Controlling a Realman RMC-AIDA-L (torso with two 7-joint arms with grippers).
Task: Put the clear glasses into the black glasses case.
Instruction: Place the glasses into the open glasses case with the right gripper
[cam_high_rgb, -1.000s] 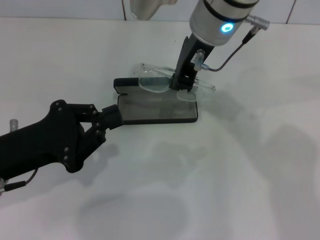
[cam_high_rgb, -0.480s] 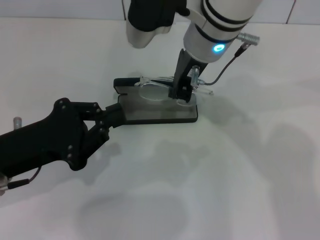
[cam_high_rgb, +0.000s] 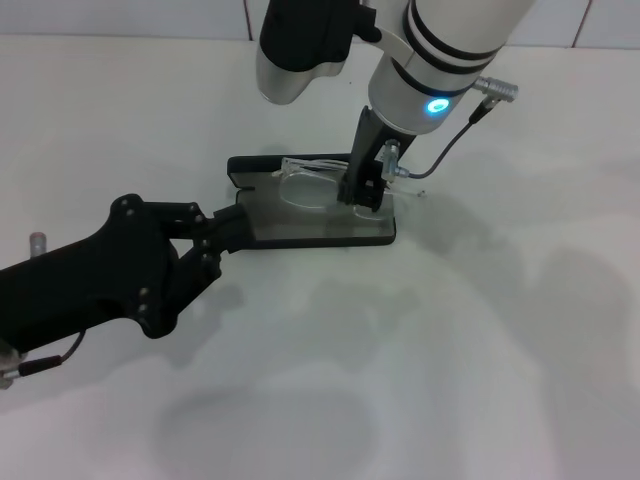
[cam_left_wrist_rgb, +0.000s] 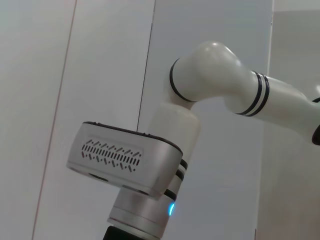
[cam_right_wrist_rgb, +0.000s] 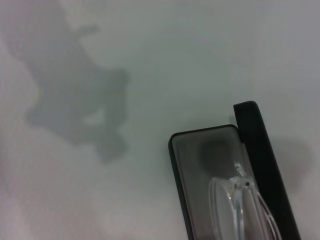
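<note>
Placing step, as I read it. My right gripper (cam_high_rgb: 366, 188) is at upper centre of the head view, fingers pinched on the clear glasses (cam_high_rgb: 312, 180) near their middle. The glasses hang low over the back half of the black glasses case (cam_high_rgb: 310, 218), one lens over the grey lining, the folded temples near the raised lid edge at the back. I cannot tell whether the frame touches the lining yet.

The case lies open at centre frame on the white table (cam_high_rgb: 500, 350), long side across the picture.

My left gripper (cam_high_rgb: 222, 228) comes in from the lower left and hovers well above the table, clear of the case.

The right wrist view shows one lens (cam_right_wrist_rgb: 227, 207) over the tray, near one end of the case (cam_right_wrist_rgb: 205, 175), with the lid (cam_right_wrist_rgb: 262, 165) standing alongside.

Next move, my judgement: ease the glasses down until the frame lies flat inside the tray walls, centred along its length, then release and lift straight up. Risk: a temple catching on the lid edge or riding the rim.

Left wrist view shows only the right arm's upper links (cam_left_wrist_rgb: 220, 85) against the wall.
</note>
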